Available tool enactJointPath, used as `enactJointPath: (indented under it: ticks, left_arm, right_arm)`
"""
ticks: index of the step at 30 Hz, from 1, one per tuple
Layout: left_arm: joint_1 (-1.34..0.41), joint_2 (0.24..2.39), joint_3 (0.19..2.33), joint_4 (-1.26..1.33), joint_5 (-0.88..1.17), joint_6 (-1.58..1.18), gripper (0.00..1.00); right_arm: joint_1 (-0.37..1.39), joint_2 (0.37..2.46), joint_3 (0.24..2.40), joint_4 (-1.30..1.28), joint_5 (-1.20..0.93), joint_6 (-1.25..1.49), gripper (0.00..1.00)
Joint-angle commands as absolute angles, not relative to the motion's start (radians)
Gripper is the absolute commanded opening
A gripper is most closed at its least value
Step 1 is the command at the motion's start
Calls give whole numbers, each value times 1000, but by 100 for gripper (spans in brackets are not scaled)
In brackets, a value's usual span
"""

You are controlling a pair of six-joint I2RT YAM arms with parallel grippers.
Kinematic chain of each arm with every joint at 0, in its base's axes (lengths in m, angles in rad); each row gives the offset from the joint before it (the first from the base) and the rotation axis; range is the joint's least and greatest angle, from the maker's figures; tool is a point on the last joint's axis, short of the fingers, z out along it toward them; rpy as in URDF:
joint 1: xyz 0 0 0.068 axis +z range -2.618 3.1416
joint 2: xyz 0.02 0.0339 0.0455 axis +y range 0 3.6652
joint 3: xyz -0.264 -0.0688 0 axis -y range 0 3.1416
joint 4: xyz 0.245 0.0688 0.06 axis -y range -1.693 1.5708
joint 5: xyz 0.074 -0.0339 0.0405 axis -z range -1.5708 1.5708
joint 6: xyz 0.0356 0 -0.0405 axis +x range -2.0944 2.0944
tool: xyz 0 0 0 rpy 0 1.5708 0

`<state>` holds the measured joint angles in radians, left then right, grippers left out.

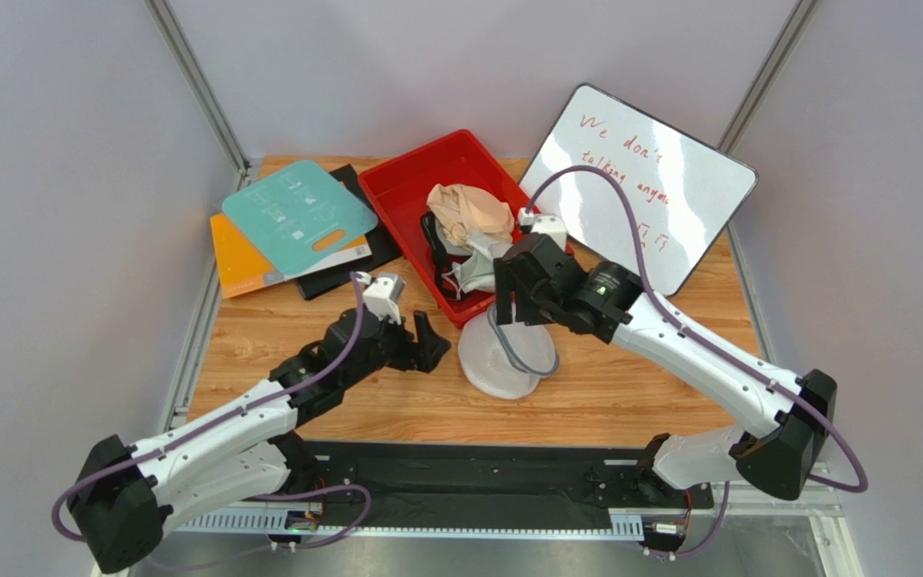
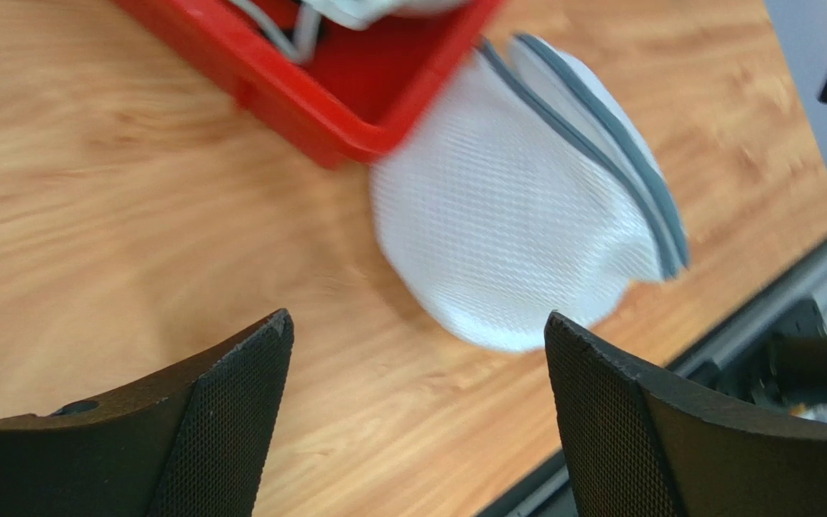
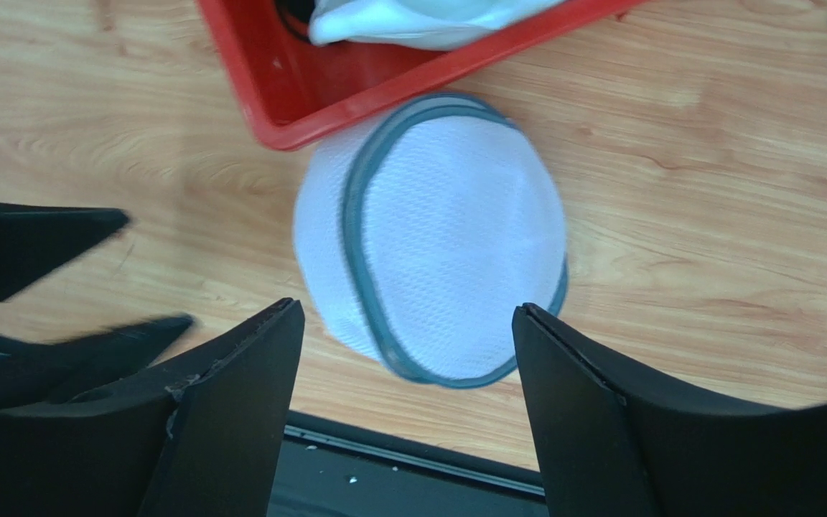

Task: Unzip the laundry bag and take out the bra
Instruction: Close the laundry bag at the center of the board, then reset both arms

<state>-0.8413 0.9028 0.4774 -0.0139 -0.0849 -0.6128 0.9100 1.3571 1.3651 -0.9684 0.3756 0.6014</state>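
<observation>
You had one laundry bag on the desk, one red bin and two bras: one beige bra, one grey bra. At ten o'clock lay three boards: teal board, orange board, black board. One whiteboard stood at one o'clock. You had two grippers: left gripper, right gripper.

red bin against laundry bag, near side open

White mesh laundry bag, grey-banded
</observation>
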Motion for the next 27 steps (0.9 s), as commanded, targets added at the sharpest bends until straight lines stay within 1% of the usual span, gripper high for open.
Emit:
enactJointPath:
  ticks: [1, 2, 4, 5, 6, 7, 8, 9, 10, 11, 14, 16, 18, 19, 22, 27]
  left_arm:
    - [-658, 873, 495, -121, -75, -562, 90]
    - [-584, 871, 509, -133, -46, -543, 90]
    - [-508, 859, 549, -169, -17, -526, 90]
    - [-421, 853, 560, -175, 21, -514, 91]
    - [-372, 845, 578, -190, 44, -511, 91]
    - [-320, 836, 589, -198, 70, -508, 91]
    - [-213, 836, 598, -205, 130, -505, 90]
    - [-159, 831, 612, -230, 162, -506, 90]
    - [-106, 827, 618, -239, 194, -506, 89]
    - [-18, 822, 621, -247, 251, -506, 89]
    - [95, 790, 630, -288, 305, -491, 89]
    - [104, 760, 650, -340, 293, -474, 89]
    - [106, 741, 664, -366, 320, -476, 89]
    - [106, 723, 670, -379, 328, -476, 89]
    - [106, 684, 693, -440, 351, -451, 89]
    - [106, 598, 675, -466, 396, -430, 89]
  right_arm:
    - [769, 1267, 1243, -815, 290, 543, 76]
    - [741, 1238, 1221, -798, 276, 534, 76]
    - [650, 1206, 1145, -737, 261, 500, 76]
    - [612, 1175, 1119, -720, 240, 489, 76]
    - [576, 1161, 1099, -703, 217, 482, 76]
    - [495, 1146, 1059, -675, 197, 465, 76]
    - [456, 1119, 1042, -663, 161, 459, 76]
    - [413, 1103, 1028, -652, 137, 453, 76]
    - [329, 1089, 994, -631, 114, 446, 76]
    - [287, 1057, 980, -620, 69, 445, 76]
    - [138, 991, 930, -606, 16, 437, 76]
    - [47, 956, 911, -603, -23, 434, 76]
    - [-1, 904, 887, -603, -63, 434, 76]
    - [-59, 888, 881, -607, -72, 436, 76]
    - [-97, 816, 858, -621, -78, 451, 76]
    - [-98, 707, 799, -612, -22, 472, 76]
